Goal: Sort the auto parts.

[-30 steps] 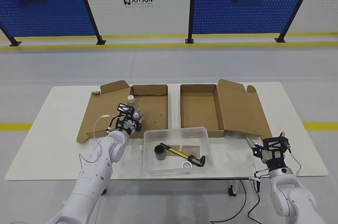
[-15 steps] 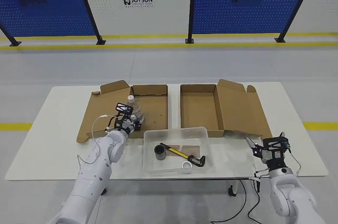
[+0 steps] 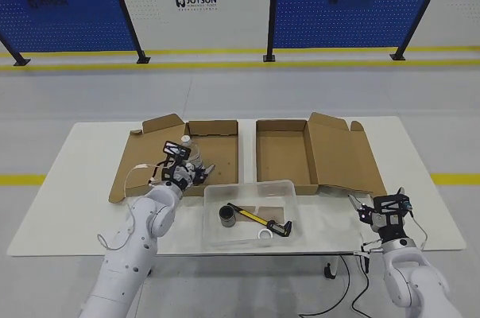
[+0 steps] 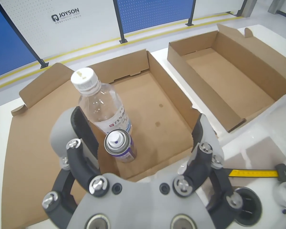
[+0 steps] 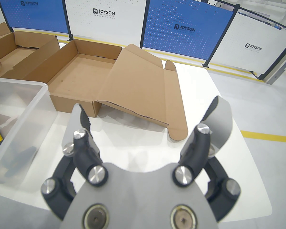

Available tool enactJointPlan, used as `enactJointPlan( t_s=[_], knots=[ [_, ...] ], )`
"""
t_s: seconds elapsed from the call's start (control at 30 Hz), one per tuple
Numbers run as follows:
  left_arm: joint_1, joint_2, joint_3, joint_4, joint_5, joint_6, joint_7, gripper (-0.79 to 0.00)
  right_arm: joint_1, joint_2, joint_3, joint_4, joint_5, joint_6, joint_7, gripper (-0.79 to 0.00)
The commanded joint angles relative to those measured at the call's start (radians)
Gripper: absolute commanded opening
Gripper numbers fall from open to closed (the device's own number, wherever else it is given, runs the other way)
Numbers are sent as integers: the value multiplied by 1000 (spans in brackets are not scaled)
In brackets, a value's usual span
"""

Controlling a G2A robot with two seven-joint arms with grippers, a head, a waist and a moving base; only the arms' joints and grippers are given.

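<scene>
left gripper [image 4: 138, 116] jaws spread wide, over near wall of left box [image 4: 155, 69], centre-left of top view; spray can [image 4: 120, 147] upright inside, just beside bottle [image 4: 102, 106], close to one finger. Probably the retreat step: lift straight up, don't clip the can. Then bin [image 3: 248, 186], caliper [image 3: 260, 217] unsorted. right gripper [image 5: 146, 103] also apart, lower right, holding nothing

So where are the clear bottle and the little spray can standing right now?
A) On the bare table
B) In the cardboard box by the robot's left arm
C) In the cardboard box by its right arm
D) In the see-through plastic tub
B: the left wrist view shows the bottle and spray can upright, side by side, inside the cardboard box in front of the open left pincer.
</scene>
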Motion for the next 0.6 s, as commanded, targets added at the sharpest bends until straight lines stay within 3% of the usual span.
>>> enactJointPlan(
  t_s=[0.0,0.2,0.33,0.57],
  knots=[
    [39,5,-18,-70,-5,-7,-14,0,0,0,0,0,0,0,0,0],
    [141,17,-62,-217,-59,-53,-74,0,0,0,0,0,0,0,0,0],
    [203,26,-82,-287,-6,-62,-81,0,0,0,0,0,0,0,0,0],
    [278,35,-103,-332,31,-72,-54,0,0,0,0,0,0,0,0,0]
  ],
)
